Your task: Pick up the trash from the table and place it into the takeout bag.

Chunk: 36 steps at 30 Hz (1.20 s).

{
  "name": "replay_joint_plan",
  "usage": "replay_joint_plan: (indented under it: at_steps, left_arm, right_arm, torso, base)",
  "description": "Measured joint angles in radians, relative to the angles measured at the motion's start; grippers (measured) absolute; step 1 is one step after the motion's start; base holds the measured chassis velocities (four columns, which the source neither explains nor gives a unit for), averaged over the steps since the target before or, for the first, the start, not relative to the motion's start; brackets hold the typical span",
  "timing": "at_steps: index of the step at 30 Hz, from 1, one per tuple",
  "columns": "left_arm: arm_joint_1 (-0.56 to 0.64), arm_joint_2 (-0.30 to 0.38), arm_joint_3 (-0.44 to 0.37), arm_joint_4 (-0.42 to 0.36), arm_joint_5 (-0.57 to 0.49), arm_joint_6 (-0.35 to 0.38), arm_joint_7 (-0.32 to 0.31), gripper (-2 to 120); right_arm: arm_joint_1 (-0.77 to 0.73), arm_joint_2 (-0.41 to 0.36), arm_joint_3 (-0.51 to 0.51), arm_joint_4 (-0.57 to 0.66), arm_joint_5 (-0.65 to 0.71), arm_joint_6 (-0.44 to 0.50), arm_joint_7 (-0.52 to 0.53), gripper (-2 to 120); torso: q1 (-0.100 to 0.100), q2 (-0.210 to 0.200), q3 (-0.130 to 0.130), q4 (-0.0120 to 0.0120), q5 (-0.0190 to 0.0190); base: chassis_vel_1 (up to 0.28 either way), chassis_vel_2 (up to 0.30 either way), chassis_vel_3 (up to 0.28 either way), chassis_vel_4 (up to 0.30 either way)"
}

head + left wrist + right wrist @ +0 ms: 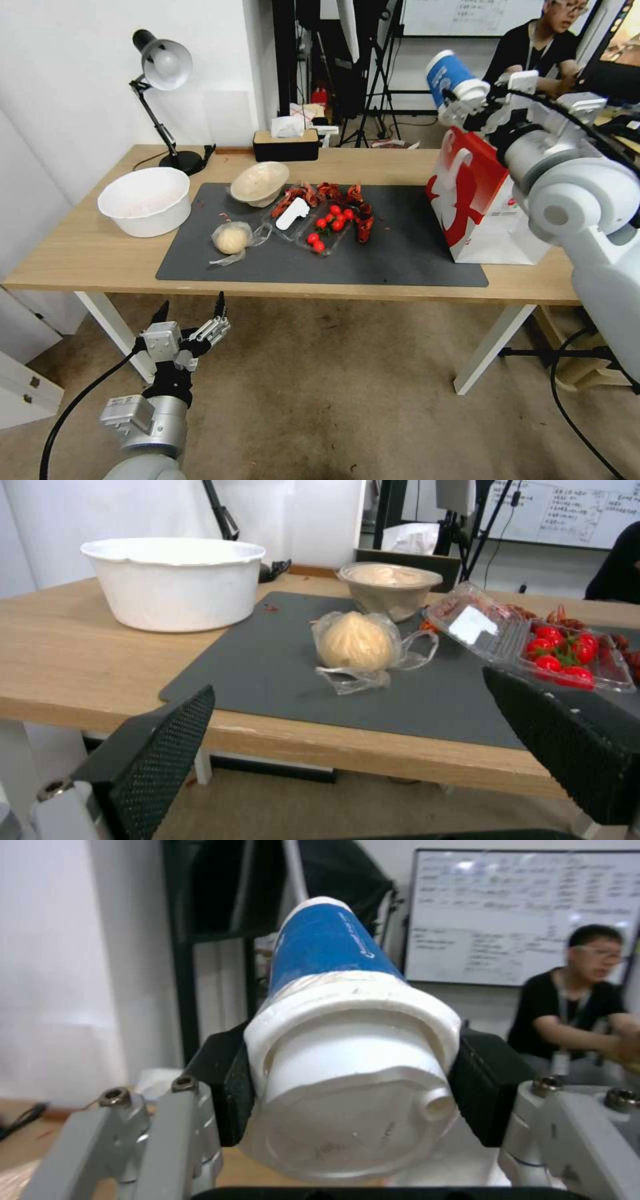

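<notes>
The right gripper (467,107) is clamped on a blue paper cup with a white plastic lid (455,79), held tilted above the white-and-red paper takeout bag (477,200). The left gripper (190,312), fingers apart, hangs in front of the light-wood table (80,253) edge; beyond its fingertips lies a clear bag holding a pale lump (357,642).

Office lab, whiteboard (520,915), tripods (373,73)
</notes>
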Motion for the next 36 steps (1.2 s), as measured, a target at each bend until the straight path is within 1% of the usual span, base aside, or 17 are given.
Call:
replay_joint_plan:
  at_steps: [3,8,11,12,15,16,19,20,25,30,32,34,36]
  left_arm:
    - [0.000,0.004,-0.003,-0.003,-0.006,0.000,0.000,100]
    - [0.000,0.006,-0.001,-0.003,-0.008,-0.002,0.000,100]
    - [-0.002,0.009,0.001,-0.002,-0.011,-0.002,0.000,100]
    - [-0.002,0.009,0.001,-0.002,-0.011,-0.002,0.000,100]
    - [-0.003,0.010,0.004,-0.002,-0.012,-0.002,0.000,100]
    - [-0.003,0.010,0.004,-0.002,-0.012,-0.002,0.000,100]
    - [-0.003,0.012,0.005,-0.002,-0.012,-0.002,0.000,100]
    - [-0.003,0.012,0.005,-0.002,-0.012,-0.002,0.000,100]
    - [-0.001,0.014,0.007,-0.005,-0.012,-0.002,0.000,100]
    - [0.002,0.016,0.008,-0.008,-0.011,-0.003,0.000,100]
    - [0.003,0.016,0.006,-0.009,-0.011,-0.005,0.000,100]
    - [0.003,0.016,0.006,-0.009,-0.011,-0.008,0.001,100]
    - [0.002,0.015,0.003,-0.009,-0.017,-0.017,0.003,100]
  right_arm:
    - [0.004,-0.020,0.037,-0.030,0.001,-0.013,0.047,58]
    - [-0.013,-0.039,0.078,-0.072,-0.007,-0.017,0.077,58]
    - [-0.042,-0.052,0.104,-0.099,-0.023,-0.013,0.077,73]
    - [-0.042,-0.052,0.104,-0.099,-0.023,-0.013,0.077,73]
    - [-0.063,-0.054,0.116,-0.106,-0.032,-0.008,0.074,86]
    - [-0.063,-0.054,0.116,-0.106,-0.032,-0.008,0.074,86]
    - [-0.083,-0.054,0.122,-0.105,-0.045,0.000,0.063,97]
    - [-0.088,-0.054,0.123,-0.103,-0.046,0.002,0.062,99]
    - [-0.115,-0.050,0.126,-0.085,-0.049,0.014,0.054,100]
    - [-0.161,-0.048,0.138,-0.031,-0.044,0.052,0.038,100]
    - [-0.206,-0.048,0.153,0.025,-0.021,0.089,0.031,100]
    - [-0.219,-0.048,0.157,0.039,-0.014,0.100,0.027,100]
    - [-0.277,-0.043,0.175,0.094,0.002,0.161,-0.007,100]
  torso:
    - [0.000,0.000,0.000,0.0000,0.0000]
    - [0.000,0.000,0.000,-0.0001,0.0000]
    - [0.000,0.000,0.000,-0.0003,0.0001]
    - [0.000,0.000,0.000,-0.0003,0.0001]
    - [0.000,0.000,0.000,-0.0001,-0.0001]
    - [0.000,0.000,0.000,-0.0001,-0.0001]
    - [0.000,0.000,0.000,-0.0001,-0.0001]
    - [0.000,0.000,0.000,-0.0001,-0.0001]
    - [0.000,0.000,0.000,0.0000,-0.0001]
    - [0.000,0.000,0.000,-0.0001,-0.0002]
    - [0.000,0.000,0.000,-0.0001,-0.0003]
    - [0.000,0.000,0.000,0.0000,-0.0003]
    - [0.000,0.000,0.000,-0.0001,-0.0003]
  base:
    - [0.000,0.000,0.000,0.000]
    - [0.000,0.000,0.000,0.000]
    - [0.000,0.000,0.000,0.000]
    - [0.000,0.000,0.000,0.000]
    - [0.000,0.000,0.000,0.000]
    - [0.000,0.000,0.000,0.000]
    - [0.000,0.000,0.000,0.000]
    - [0.000,0.000,0.000,0.000]
    - [0.000,0.000,0.000,0.000]
    - [0.000,0.000,0.000,0.000]
    - [0.000,0.000,0.000,0.000]
    - [0.000,0.000,0.000,0.000]
    - [0.000,0.000,0.000,0.000]
